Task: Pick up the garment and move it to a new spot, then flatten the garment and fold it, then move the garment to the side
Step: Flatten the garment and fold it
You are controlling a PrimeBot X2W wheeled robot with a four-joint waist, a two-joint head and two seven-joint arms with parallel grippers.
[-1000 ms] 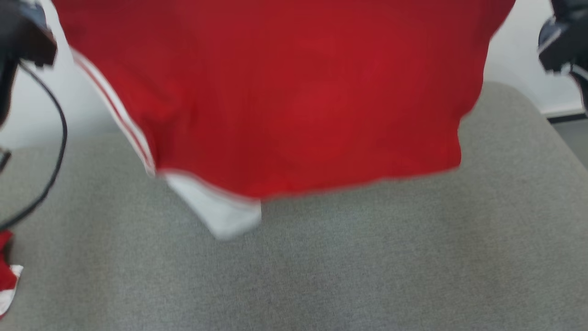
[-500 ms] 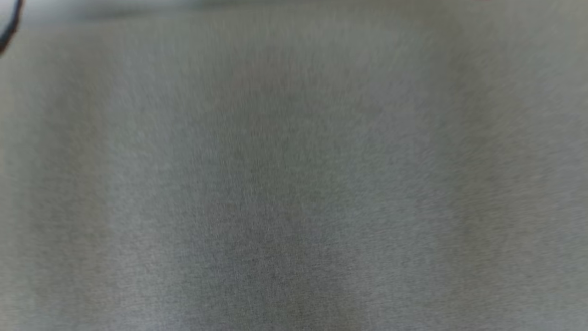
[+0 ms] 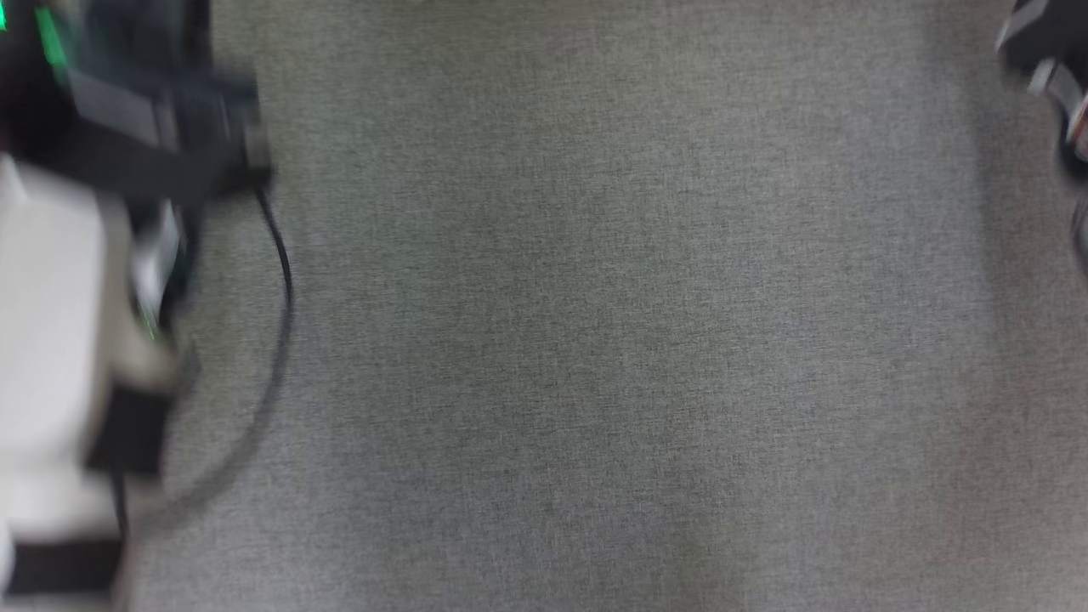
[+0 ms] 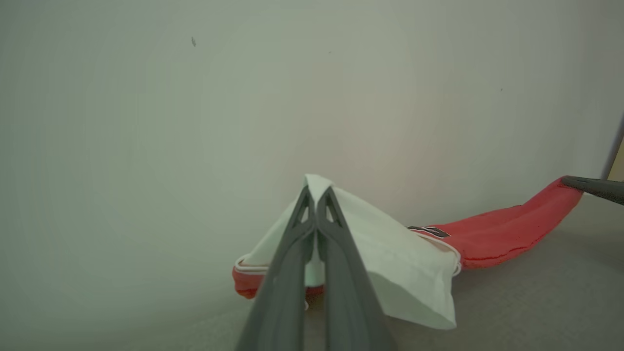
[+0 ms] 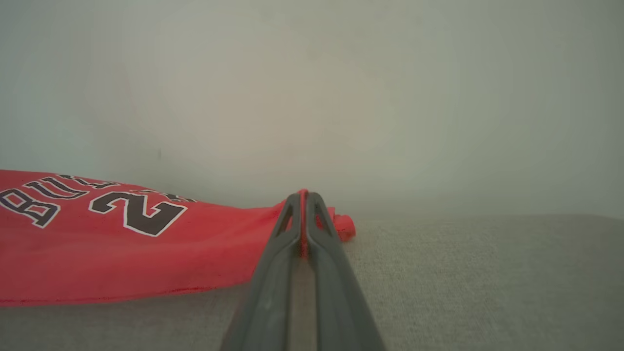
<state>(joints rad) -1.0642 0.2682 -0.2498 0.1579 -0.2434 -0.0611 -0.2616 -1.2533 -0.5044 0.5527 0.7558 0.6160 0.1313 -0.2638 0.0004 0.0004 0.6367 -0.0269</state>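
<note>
The left end effector (image 4: 317, 194) is clenching a white-trimmed corner of the red garment (image 4: 497, 234), its two dark fingers pressing together on the cloth. The right end effector (image 5: 303, 199) is pinching an opposite red corner just as tightly. The garment is stretching between them, hanging low over the grey fabric surface (image 3: 595, 340) in front of a pale wall (image 4: 195, 122). Whether it is touching that surface is unclear. In the blurred head view, a black cable (image 3: 280, 255) is looping beside the left forearm (image 3: 51, 297).
</note>
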